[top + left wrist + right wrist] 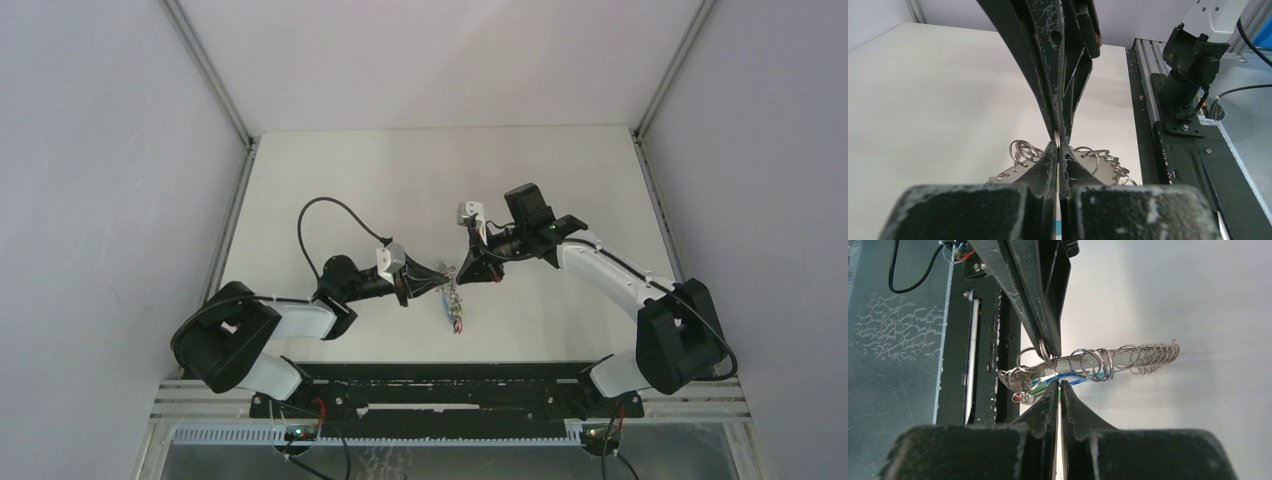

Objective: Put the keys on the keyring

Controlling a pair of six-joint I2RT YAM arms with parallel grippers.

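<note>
Left tool point(1058, 150) and right tool point(1059, 387), each clamped fully closed, pinch the keyring point(1108, 362) wire between them

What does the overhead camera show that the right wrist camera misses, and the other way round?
Only the overhead view shows the whole left arm, the right arm and the table around them. Only the right wrist view clearly shows the small silver rings strung in a row, plus a cyan bit. Both show the left gripper and right gripper meeting tip to tip at the keyring.
</note>
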